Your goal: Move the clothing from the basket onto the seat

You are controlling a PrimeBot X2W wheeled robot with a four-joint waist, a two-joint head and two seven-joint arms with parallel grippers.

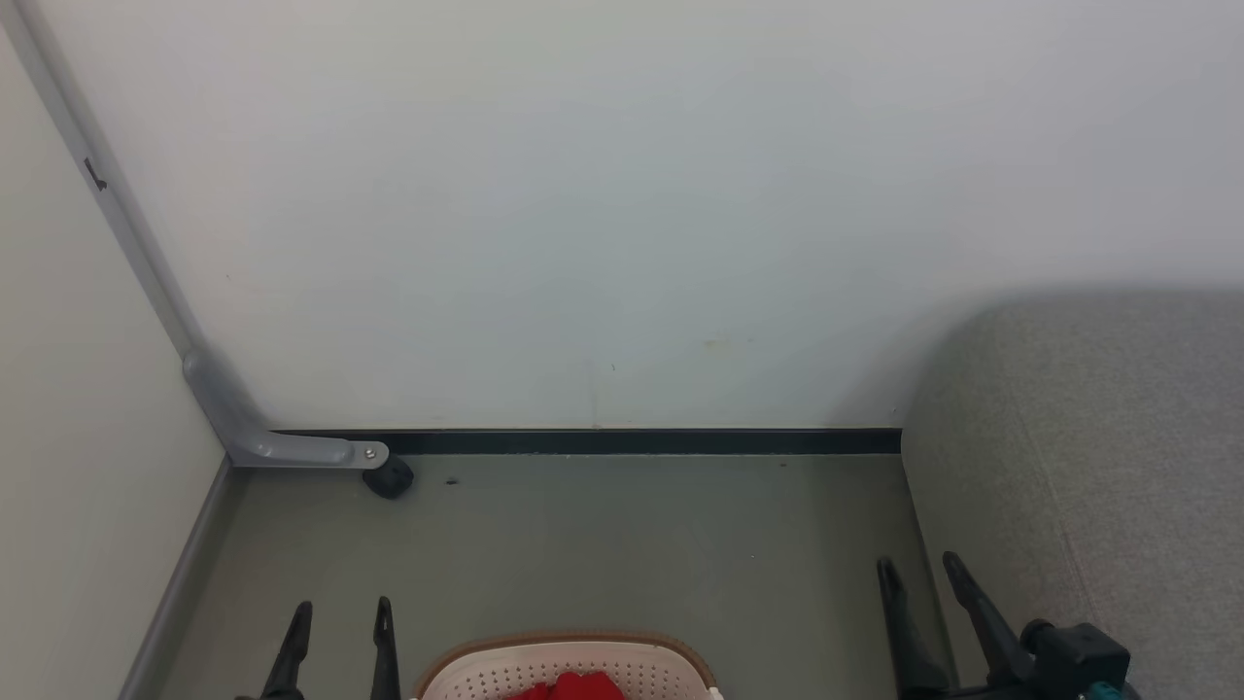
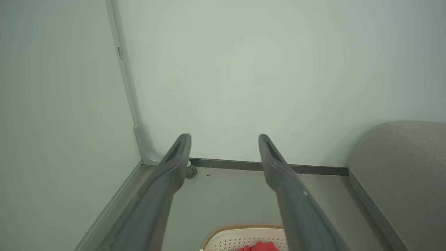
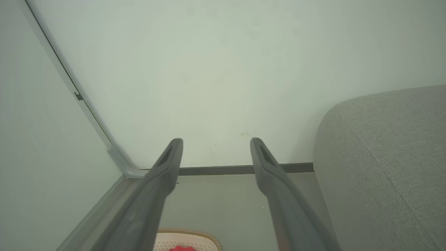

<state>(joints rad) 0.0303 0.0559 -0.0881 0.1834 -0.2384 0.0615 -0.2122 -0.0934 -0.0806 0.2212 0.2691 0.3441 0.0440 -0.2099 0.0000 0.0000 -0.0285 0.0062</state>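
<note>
Indoors, grey-green floor runs to a dark skirting under a pale wall. The basket sits at the head view's bottom edge, red clothing inside it. The grey seat borders the floor on the right. Left gripper and right gripper flank the basket, jaws apart and empty; open floor lies between basket and wall. A black caster stands by the skirting in the left corner.
</note>
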